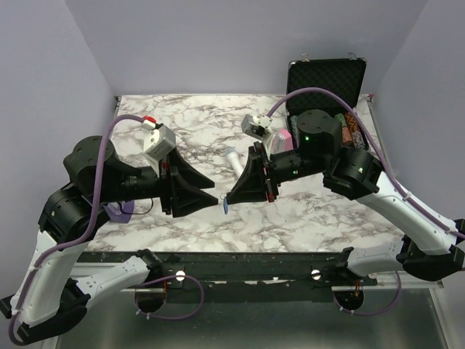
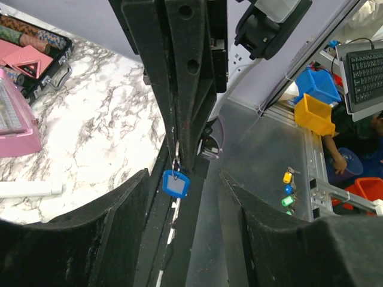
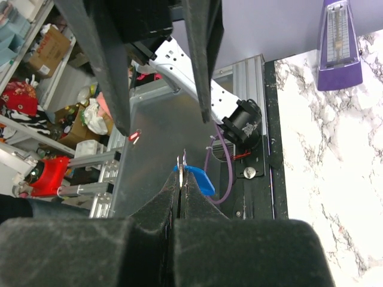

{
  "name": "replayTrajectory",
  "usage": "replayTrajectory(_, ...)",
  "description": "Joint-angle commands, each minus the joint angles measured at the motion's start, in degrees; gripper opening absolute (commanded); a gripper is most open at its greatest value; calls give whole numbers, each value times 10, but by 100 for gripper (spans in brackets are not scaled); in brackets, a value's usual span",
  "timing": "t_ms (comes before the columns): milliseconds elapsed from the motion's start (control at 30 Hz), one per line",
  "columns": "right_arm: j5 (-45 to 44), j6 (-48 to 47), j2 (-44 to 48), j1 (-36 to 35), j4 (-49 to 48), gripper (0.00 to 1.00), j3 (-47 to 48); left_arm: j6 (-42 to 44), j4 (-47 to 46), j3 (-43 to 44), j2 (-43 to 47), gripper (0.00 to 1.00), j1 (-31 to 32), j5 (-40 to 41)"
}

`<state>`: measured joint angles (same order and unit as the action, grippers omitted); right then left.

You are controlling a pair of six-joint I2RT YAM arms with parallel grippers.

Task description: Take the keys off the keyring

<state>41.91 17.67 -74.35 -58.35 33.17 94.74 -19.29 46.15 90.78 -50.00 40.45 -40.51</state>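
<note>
1 key (image 2: 176, 183) with a bright blue head hangs in the air above the near middle of the marble table (image 1: 189, 116), clear of its surface. It dangles from the keyring (image 3: 181, 162), a thin silver sliver that just pokes out at the tips of the right gripper (image 1: 231, 195).

That claw reaches in from the right with its 2 fingers pressed fully together. It pinches the ring in the seam between them, with the blue head just below and to one side of the tips.

The left gripper (image 2: 184, 179) comes in from the left, tip to tip with the other. Its jaws are partly apart and hold nothing. Its 2 fingers stand on either side of the key, and neither touches it.

On the table just beyond the claws lies a white microphone (image 1: 234, 160), with a pink box (image 1: 285, 138) to its right. An open black case (image 1: 327, 76) stands at the far right corner. A purple metronome (image 3: 341, 48) sits at the near left, beside the left arm.
</note>
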Motion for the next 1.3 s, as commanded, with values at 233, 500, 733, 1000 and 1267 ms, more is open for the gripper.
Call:
replayTrajectory(233, 13, -5, 16, -4, 8, 1, 19, -27, -70, -37, -7, 44, -1, -40)
replayTrajectory(500, 13, -6, 17, -5, 13, 1, 19, -37, -88, -47, -10, 37, -1, -50)
replayTrajectory(733, 12, -4, 17, -5, 6, 1, 16, -51, -102, -53, -15, 22, 2, -56)
replayTrajectory(1000, 10, -4, 17, -4, 5, 1, 18, -53, -102, -60, -14, 24, 7, -61)
replayTrajectory(1267, 5, 0, 22, -5, -2, 1, 17, -51, -99, -61, -19, 25, 14, -61)
